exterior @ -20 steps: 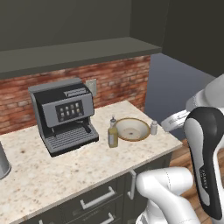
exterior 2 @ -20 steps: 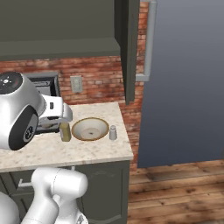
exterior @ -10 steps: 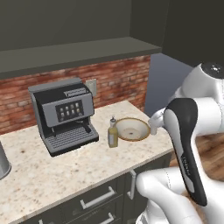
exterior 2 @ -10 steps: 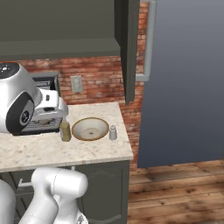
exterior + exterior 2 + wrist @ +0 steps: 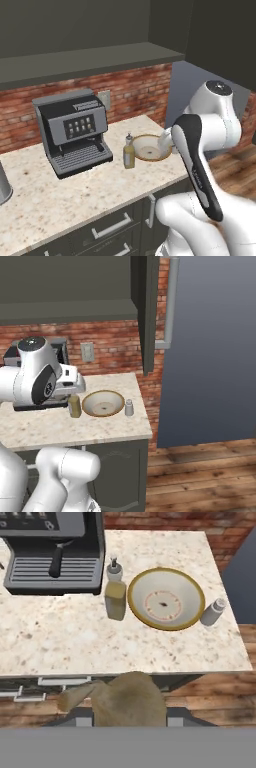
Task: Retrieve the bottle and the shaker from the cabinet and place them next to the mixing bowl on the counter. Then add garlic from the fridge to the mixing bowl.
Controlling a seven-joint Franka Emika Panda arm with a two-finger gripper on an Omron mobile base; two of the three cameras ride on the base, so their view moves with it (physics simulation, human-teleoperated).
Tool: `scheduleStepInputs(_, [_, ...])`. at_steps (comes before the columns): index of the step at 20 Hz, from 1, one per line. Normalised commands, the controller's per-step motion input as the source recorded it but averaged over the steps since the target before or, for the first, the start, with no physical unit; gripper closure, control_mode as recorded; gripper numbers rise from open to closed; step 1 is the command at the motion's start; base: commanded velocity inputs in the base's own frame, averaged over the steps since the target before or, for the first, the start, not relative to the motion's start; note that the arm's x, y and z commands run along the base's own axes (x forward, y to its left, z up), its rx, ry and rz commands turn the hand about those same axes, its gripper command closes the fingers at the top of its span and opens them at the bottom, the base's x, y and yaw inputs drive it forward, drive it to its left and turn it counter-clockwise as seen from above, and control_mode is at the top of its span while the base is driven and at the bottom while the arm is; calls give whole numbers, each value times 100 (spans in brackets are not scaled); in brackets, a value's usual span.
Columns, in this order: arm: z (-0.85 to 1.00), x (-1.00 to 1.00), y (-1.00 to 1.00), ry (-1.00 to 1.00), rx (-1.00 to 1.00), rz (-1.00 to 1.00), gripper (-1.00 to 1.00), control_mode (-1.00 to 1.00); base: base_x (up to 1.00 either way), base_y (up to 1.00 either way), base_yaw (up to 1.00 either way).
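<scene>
Your arm is folded up high over the counter (image 5: pixel 60 200) edge, forearm angled down in the left base view, elbow raised in front of the coffee machine (image 5: pixel 60 351) in the right base view. In the hand view the gripper (image 5: pixel 129 712) looks down on the counter and is clamped on a tan garlic (image 5: pixel 125 699) bulb, its pointed end lying out toward that view's left. The hand view gives you the bowl's inside; the base views do not show the garlic. The mixing bowl (image 5: pixel 166 605) sits on the counter, bottle (image 5: pixel 115 594) upright just beside it on the machine side, shaker (image 5: pixel 213 612) upright just beside it toward the fridge (image 5: pixel 210 351).
</scene>
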Motion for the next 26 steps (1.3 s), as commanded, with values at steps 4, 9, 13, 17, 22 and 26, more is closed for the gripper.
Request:
scheduleStepInputs(4, [-28,96,-18,1,0,0,100,-100,0,0,0])
scheduleStepInputs(9, [0,85,-17,19,-6,0,100,-100,0,0,0])
scheduleStepInputs(13, [-10,42,2,13,-3,0,100,-100,0,0,0])
scheduleStepInputs(17, [-49,41,9,6,-1,0,100,-100,0,0,0])
scheduleStepInputs(22, [-67,38,0,0,0,0,100,-100,0,0,0])
scheduleStepInputs(26, [-31,47,-9,0,1,0,100,-100,0,0,0])
